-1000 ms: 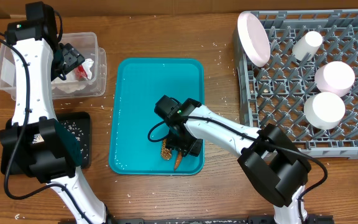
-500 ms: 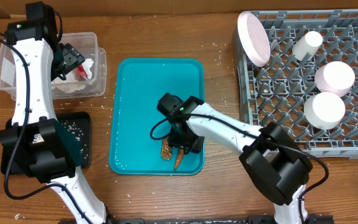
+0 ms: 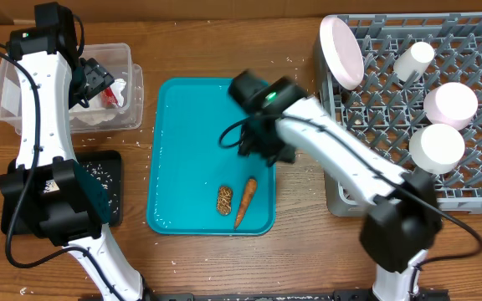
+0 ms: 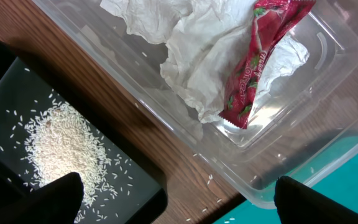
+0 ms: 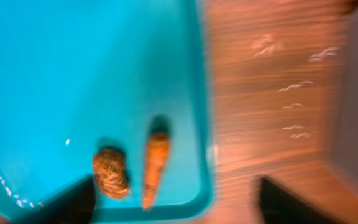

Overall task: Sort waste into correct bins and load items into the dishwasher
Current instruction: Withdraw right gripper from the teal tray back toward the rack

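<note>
The carrot stick (image 3: 245, 201) lay on the teal tray (image 3: 182, 109), long axis running one to seven o'clock, at six o'clock from the nearer right gripper (image 3: 262, 150), released and empty. The left gripper (image 3: 99, 79) hovered over the clear tub (image 3: 7, 92), fingers apart.

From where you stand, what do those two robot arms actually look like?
Both arms have white tube-like links joined by chunky black joints. The left arm carries a thin black cable along its length. The right arm has a looping black cable.
</note>
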Controlling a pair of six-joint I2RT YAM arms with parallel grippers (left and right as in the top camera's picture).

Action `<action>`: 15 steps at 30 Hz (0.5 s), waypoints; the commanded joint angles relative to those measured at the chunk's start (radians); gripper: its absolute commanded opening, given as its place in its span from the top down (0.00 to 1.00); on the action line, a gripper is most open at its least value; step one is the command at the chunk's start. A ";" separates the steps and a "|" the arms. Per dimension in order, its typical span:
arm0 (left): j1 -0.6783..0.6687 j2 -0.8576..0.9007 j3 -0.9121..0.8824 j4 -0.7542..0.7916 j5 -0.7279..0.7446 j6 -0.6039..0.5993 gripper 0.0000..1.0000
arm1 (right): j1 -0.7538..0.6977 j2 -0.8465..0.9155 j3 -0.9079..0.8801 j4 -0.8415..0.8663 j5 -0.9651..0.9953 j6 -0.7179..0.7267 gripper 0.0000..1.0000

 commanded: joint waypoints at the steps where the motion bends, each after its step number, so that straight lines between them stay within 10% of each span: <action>1: -0.002 -0.015 0.008 0.001 -0.010 -0.003 0.00 | -0.135 -0.100 0.136 -0.089 0.172 -0.026 0.00; 15: -0.002 -0.015 0.008 0.006 -0.014 -0.003 0.00 | -0.802 -0.123 0.245 -0.203 0.277 -0.026 0.00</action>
